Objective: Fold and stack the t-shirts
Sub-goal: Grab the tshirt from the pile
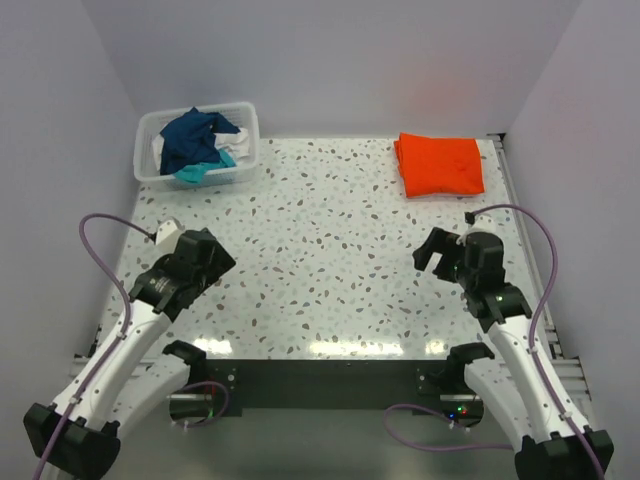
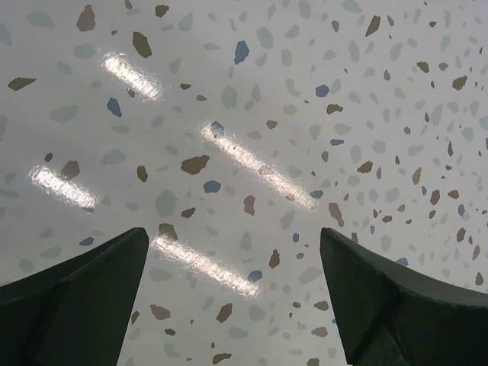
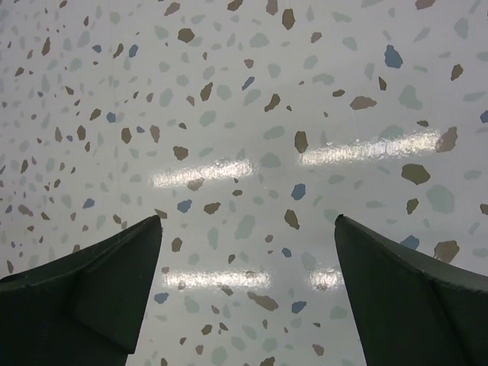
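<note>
Orange folded t-shirt (image 1: 438, 165) well beyond spread-fingered right tool (image 1: 441, 256); left tool (image 1: 210, 260) likewise spread, empty.

White basket (image 1: 246, 160) sits on speckled table (image 1: 330, 230), far-left.

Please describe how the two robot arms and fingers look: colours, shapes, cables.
The left arm and right arm have white links and black joints. The left gripper and right gripper are black, with broad wedge-shaped dark fingers. A thin purple cable loops beside each arm. A green light glows near the right base.
</note>
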